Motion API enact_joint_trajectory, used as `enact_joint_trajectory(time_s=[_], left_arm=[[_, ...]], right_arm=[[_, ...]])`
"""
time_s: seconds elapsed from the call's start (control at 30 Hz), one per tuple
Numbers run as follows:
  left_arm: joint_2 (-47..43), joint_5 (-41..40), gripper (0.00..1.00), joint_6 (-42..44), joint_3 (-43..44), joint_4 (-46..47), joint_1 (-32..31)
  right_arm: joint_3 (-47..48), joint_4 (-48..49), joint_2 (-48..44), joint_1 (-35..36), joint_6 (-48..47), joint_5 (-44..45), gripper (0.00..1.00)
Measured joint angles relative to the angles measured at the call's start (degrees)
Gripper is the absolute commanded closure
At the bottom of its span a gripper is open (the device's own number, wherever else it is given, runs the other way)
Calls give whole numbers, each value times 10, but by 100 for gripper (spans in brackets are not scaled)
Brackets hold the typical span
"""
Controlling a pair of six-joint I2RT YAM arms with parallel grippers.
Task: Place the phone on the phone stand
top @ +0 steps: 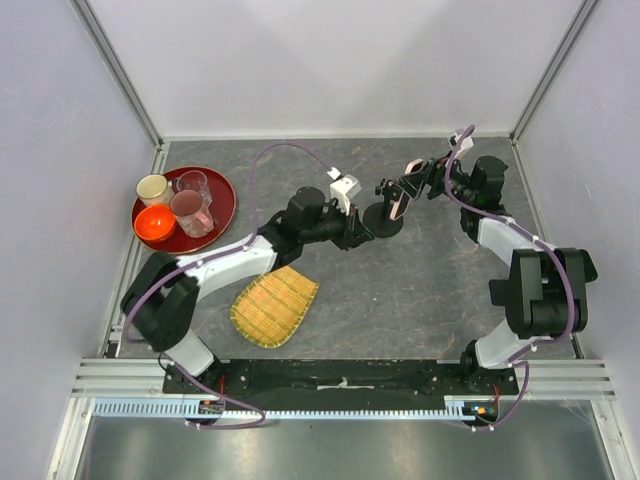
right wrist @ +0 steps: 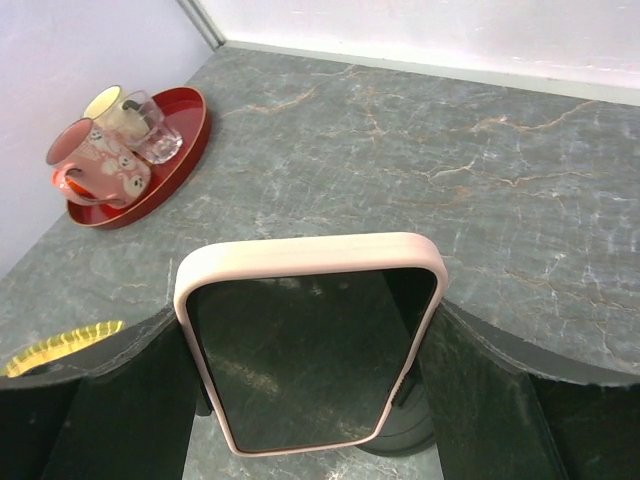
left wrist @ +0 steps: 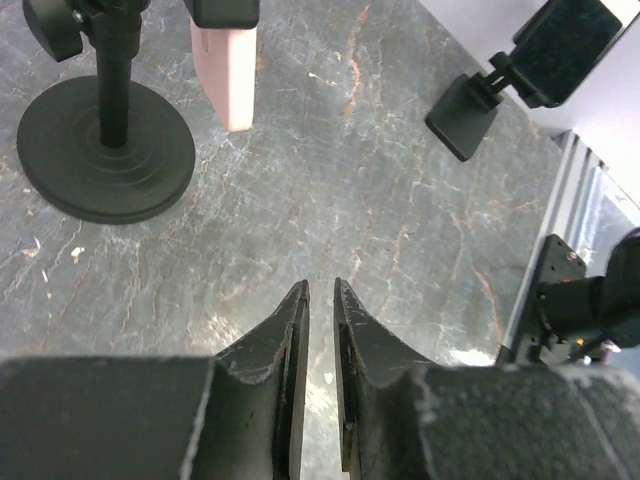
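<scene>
Pinch on the phone (right wrist: 310, 350): your right fingers (right wrist: 480, 390) clamp its two long edges and hold it clear of the worktop (left wrist: 400, 220), screen facing the wrist camera. It hangs just beside the stand (left wrist: 105, 150) post. You cannot tell whether the clamp has it. Your left fingers (left wrist: 275, 350) are pressed nearly together on nothing, well above the worktop near the stand.

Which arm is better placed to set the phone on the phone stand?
Right. The right tool grips the phone just beside the phone stand; the left tool is shut and empty.
</scene>
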Motion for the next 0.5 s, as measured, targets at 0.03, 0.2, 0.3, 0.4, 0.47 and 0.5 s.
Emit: enact_joint_trajectory(time_s=[0.03,0.2,0.3,0.4,0.47,0.5], left_arm=[[-21,-4,79,-3,-12,0,0],[-127,-19,78,-9,-71,-19,-1],[-196,-30,78,-9,-97,-44,-1],[-255,-42,78,-9,-109,-68,-1],[-291,-52,77,-8,-113,-84,-1],[-303,-54,77,-8,-115,-88,-1]], right_arm=[[-6,-9,-12,5,-8,17,72],[-61,-31,-92,57,-55,119,100],[-101,-21,-137,92,-70,199,100],[-130,-2,-160,116,-69,273,100],[-142,2,-171,123,-57,321,100],[-146,2,-173,124,-53,346,100]])
